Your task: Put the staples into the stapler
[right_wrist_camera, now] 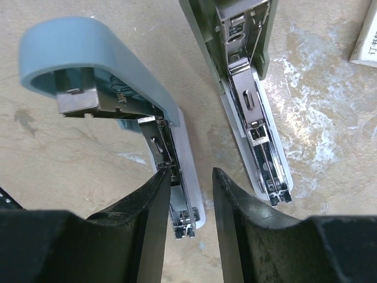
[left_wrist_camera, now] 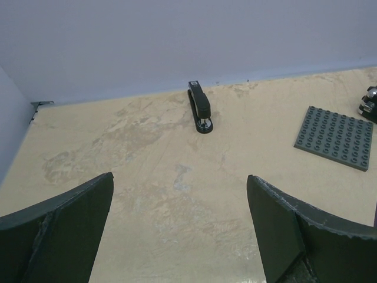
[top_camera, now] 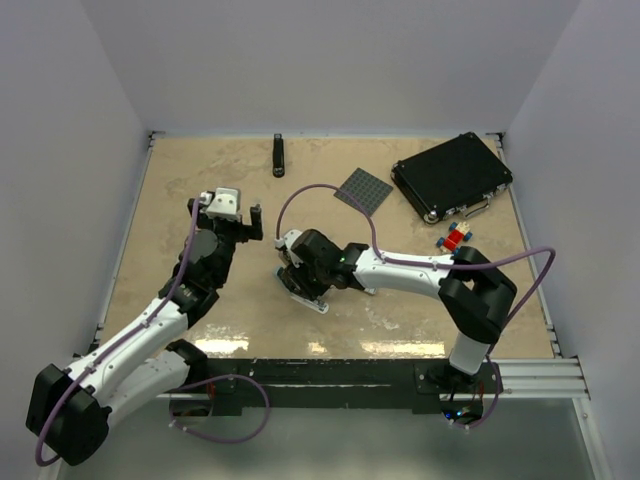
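The stapler lies open on the table under my right gripper [right_wrist_camera: 191, 177]. Its pale blue part [right_wrist_camera: 100, 47] arches at left, with a silvery rail running down between my fingers. A second, grey-green stapler [right_wrist_camera: 197, 35] lies open to the right, its metal channel [right_wrist_camera: 259, 141] bare. My right jaws stand partly open; the left fingertip [right_wrist_camera: 160, 183] touches the rail and the right one is clear of it. A white staples box [right_wrist_camera: 366, 35] shows at the right edge. From above, the right gripper [top_camera: 290, 275] covers the blue stapler [top_camera: 312, 300]. My left gripper [top_camera: 226, 222] [left_wrist_camera: 179, 178] hangs wide open and empty to the left.
A slim black stapler [top_camera: 279, 156] [left_wrist_camera: 201, 109] lies by the back wall. A grey studded plate [top_camera: 363, 189] [left_wrist_camera: 336, 137] and a black case [top_camera: 452, 176] sit at back right. Red-and-blue bricks [top_camera: 455, 238] lie near the right arm's elbow. Walls enclose three sides.
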You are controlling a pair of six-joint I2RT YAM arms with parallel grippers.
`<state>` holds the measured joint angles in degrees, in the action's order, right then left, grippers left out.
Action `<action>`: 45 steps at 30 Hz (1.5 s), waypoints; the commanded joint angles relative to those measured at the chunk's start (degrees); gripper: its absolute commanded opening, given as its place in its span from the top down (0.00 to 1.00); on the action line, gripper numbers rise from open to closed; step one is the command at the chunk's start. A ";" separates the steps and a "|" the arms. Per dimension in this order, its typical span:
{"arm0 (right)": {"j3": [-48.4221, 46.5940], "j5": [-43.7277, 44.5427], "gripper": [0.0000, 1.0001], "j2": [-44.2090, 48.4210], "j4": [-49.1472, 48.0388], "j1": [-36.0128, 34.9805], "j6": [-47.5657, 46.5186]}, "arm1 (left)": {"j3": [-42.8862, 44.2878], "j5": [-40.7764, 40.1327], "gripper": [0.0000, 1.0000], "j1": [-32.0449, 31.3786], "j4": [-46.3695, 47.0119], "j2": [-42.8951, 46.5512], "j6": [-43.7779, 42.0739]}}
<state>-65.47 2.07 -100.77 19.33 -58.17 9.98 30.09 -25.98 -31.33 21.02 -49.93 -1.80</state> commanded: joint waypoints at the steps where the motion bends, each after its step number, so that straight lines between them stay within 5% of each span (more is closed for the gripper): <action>1: -0.10 0.83 0.61 3.91 -0.52 -0.10 -0.31 | 2.17 1.80 0.00 -0.48 -1.93 -0.69 4.00; 20: 5.71 0.92 0.62 3.92 -3.95 -0.01 -1.19 | 6.04 14.10 0.00 -0.48 -22.93 -2.36 15.51; 28: 4.91 1.54 0.61 8.65 -5.09 -0.01 -3.03 | 5.51 18.15 0.02 -0.92 -26.64 -2.36 17.80; 35: 14.56 -1.98 0.61 17.35 -11.41 0.43 -2.95 | 5.16 20.52 0.02 -1.89 -29.45 -3.94 19.73; 45: 19.60 -3.83 0.61 17.28 -13.27 0.43 -1.89 | 5.16 19.91 0.04 -4.97 -31.38 -7.28 21.40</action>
<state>-44.93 -1.04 -83.09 8.71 -58.06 7.62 35.03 -6.57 -35.64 -10.11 -56.73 17.67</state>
